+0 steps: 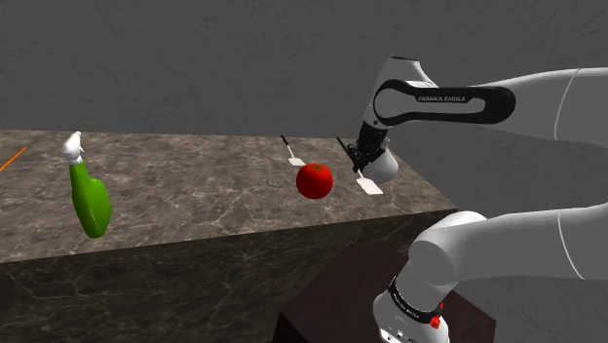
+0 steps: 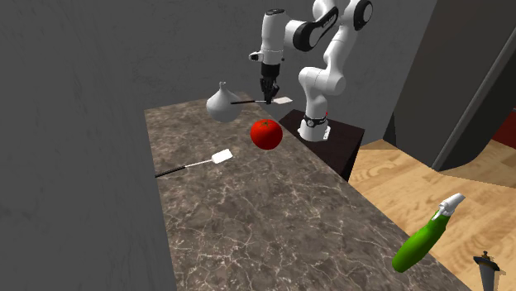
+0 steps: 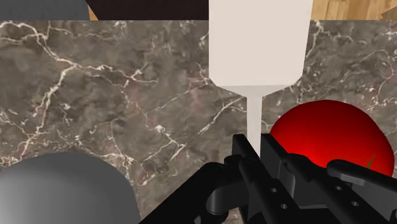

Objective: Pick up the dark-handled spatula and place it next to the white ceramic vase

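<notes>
The gripper (image 3: 254, 156) is clamped on the thin neck of the spatula (image 3: 261, 48), holding it above the counter (image 3: 95, 95) between the vase (image 2: 221, 105) and the tomato (image 3: 327, 137). It looks light, stiff and probably slippery, so a hold nearer the handle would be steadier.

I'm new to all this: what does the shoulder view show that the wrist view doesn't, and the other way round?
Shoulder view's own: a green spray bottle, a second spatula lying on the marble counter, and the arm's stand. Wrist view's own: a strip of wooden floor past the counter's edge. Shared: that counter, the red fruit, and the end effector shut on the held spatula.
</notes>
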Motion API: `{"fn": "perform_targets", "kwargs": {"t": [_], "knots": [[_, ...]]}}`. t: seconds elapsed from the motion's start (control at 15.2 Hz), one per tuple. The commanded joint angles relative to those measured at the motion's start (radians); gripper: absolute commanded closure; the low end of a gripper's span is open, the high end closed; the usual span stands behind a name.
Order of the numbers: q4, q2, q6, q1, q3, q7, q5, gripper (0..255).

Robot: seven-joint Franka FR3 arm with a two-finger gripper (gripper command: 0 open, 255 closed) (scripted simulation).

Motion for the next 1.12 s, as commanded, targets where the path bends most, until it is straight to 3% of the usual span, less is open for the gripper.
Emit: {"fn": "perform_targets", "kwargs": {"t": [0.0, 1.06], "knots": [[-0.025, 0.003, 0.029, -0.002, -0.003, -0.001, -0.003, 255], [-0.189, 0.096, 0.286, -0.008, -0.02, 0.005, -0.02, 255]]}}
